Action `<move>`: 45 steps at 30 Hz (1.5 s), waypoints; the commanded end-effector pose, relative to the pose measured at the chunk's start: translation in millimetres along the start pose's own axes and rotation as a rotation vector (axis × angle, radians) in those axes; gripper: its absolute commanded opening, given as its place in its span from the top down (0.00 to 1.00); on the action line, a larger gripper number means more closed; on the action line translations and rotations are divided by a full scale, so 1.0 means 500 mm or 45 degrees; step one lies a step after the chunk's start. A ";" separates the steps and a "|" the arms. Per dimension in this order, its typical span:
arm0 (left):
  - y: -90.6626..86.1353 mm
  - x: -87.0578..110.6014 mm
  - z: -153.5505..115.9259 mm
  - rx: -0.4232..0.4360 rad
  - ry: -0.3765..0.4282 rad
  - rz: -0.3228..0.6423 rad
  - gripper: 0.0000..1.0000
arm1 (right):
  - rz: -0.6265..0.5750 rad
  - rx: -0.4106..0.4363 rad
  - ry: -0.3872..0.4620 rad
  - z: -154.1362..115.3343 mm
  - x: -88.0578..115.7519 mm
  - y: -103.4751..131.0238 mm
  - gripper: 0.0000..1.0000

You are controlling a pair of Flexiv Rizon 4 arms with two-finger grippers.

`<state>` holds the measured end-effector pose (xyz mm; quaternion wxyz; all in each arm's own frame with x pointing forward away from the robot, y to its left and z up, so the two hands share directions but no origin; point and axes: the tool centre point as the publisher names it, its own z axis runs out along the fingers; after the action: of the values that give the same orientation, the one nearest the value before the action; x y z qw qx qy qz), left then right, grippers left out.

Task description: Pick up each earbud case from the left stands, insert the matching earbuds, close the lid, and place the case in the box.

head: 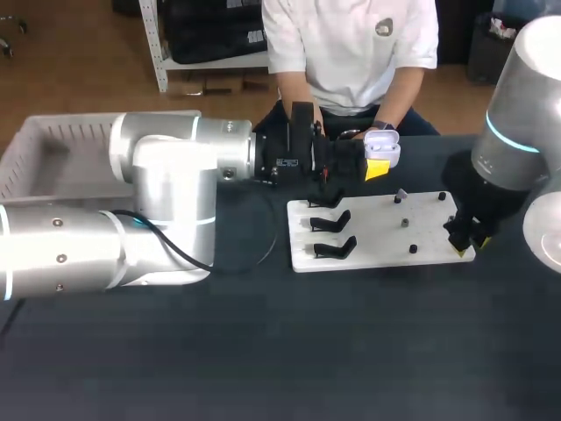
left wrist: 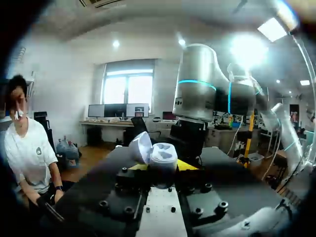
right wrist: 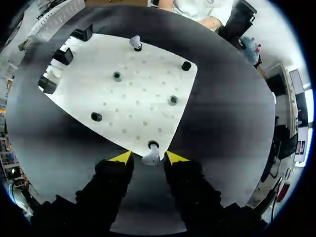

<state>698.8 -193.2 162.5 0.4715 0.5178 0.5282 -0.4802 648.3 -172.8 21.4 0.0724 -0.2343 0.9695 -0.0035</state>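
- The case, lid open, is held up off the surface, just past the board's far edge.
- My left gripper has its fingers clenched on the case from both sides.
- One earbud stands on a peg at the board's near right corner.
- My right gripper straddles that earbud, fingers released and clear of it.
- Three black stands line the board's left side.
- The box sits at far left.
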 end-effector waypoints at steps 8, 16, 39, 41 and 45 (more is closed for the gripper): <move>0.001 0.003 0.001 -0.001 -0.007 0.004 1.00 | -0.003 0.012 -0.002 -0.003 0.002 -0.003 0.62; 0.001 0.003 0.001 -0.001 -0.007 0.004 1.00 | -0.009 0.009 0.003 -0.001 0.000 -0.005 0.75; 0.001 0.003 0.001 -0.001 -0.007 0.004 1.00 | 0.016 0.035 0.021 -0.085 0.010 0.010 1.00; 0.001 0.003 0.001 -0.001 -0.007 0.004 1.00 | 0.024 0.035 0.027 -0.108 0.012 0.015 1.00; 0.001 0.003 0.001 -0.001 -0.007 0.004 1.00 | 0.059 0.032 0.019 -0.159 0.013 0.022 1.00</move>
<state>698.8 -193.2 162.5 0.4714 0.5178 0.5282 -0.4802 637.2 -166.6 75.6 0.0651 -0.2138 0.9746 -0.0149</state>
